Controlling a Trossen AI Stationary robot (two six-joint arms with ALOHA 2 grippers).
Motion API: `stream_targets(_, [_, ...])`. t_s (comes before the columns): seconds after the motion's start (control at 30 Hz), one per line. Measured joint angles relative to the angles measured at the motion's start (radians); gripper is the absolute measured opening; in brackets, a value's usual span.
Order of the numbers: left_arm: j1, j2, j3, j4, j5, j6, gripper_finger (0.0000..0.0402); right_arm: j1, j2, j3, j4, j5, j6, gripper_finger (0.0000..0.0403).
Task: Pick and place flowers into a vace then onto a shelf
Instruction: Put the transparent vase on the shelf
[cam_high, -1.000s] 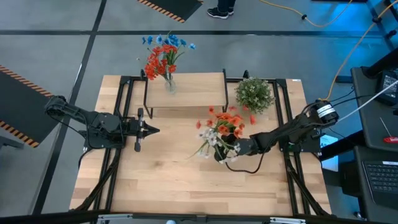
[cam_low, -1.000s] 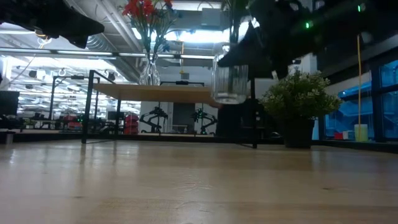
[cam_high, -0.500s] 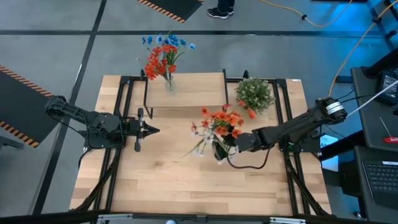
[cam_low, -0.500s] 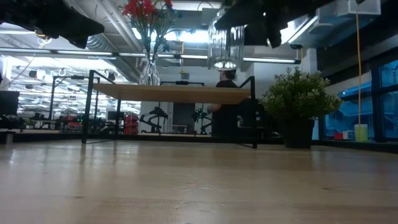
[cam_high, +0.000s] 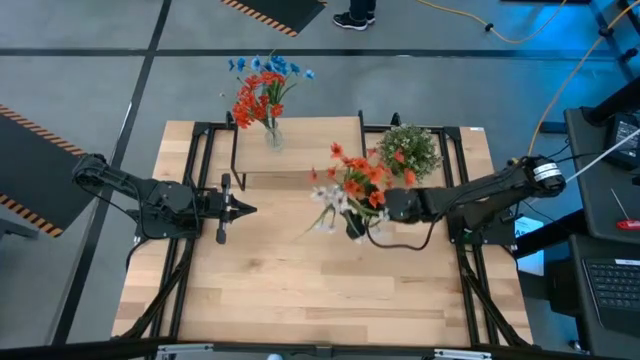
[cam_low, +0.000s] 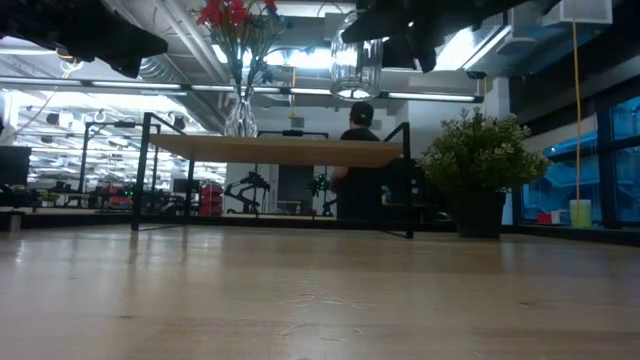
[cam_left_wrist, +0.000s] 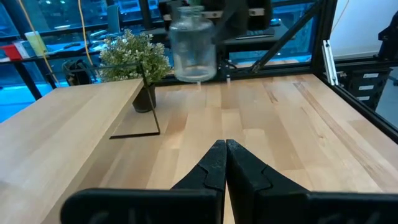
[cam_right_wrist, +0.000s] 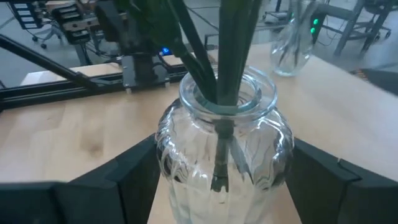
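Observation:
A clear glass vase (cam_right_wrist: 224, 149) holding orange-red and white flowers (cam_high: 352, 185) hangs in the air in front of the shelf (cam_high: 300, 150), with my right gripper (cam_high: 360, 228) shut on it. In the low view the vase (cam_low: 356, 62) is higher than the shelf board (cam_low: 280, 150). A second glass vase (cam_high: 271, 135) with red and blue flowers (cam_high: 262, 88) stands on the shelf's left part. My left gripper (cam_high: 246, 209) waits shut at the table's left, pointing toward the right. My right gripper pinches the vase's round body (cam_right_wrist: 171, 155) between its two fingers (cam_right_wrist: 127, 171), one on each side. The fingers lie about level and come from the table's right side. The vase is upright and lifted clear of the table, with the stems (cam_right_wrist: 231, 56) rising out of its neck.
A round bushy green plant (cam_high: 408, 150) in a dark pot stands at the table's far right, beside the shelf's right end. Black frame rails run along the table's left and right sides. A person (cam_low: 355, 180) shows in the room behind.
My right gripper has gone up and a little toward the table's far edge with the vase. The vase stayed upright and rose from below the shelf board's height to above it. The flowers now reach over the shelf's near right corner.

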Motion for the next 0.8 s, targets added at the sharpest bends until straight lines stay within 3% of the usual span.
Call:
stream_targets(0.2, [0.0, 0.0, 0.0, 0.0, -0.025, 0.0, 0.0003, -0.12, -0.017, 0.0, 0.017, -0.123, -0.038, 0.0284])
stream_targets(0.3, [0.0, 0.0, 0.0, 0.001, -0.088, 0.0, 0.0003, -0.177, -0.017, 0.0, 0.037, -0.205, -0.053, 0.0284])
stream_targets(0.47, [0.0, 0.0, 0.0, 0.006, -0.188, 0.0, 0.0003, -0.242, -0.016, 0.004, 0.04, -0.244, -0.094, 0.0284])
stream_targets(0.8, [0.002, 0.0, 0.0, 0.018, -0.241, 0.043, 0.0003, -0.416, -0.01, 0.095, 0.004, -0.425, -0.157, 0.0284])
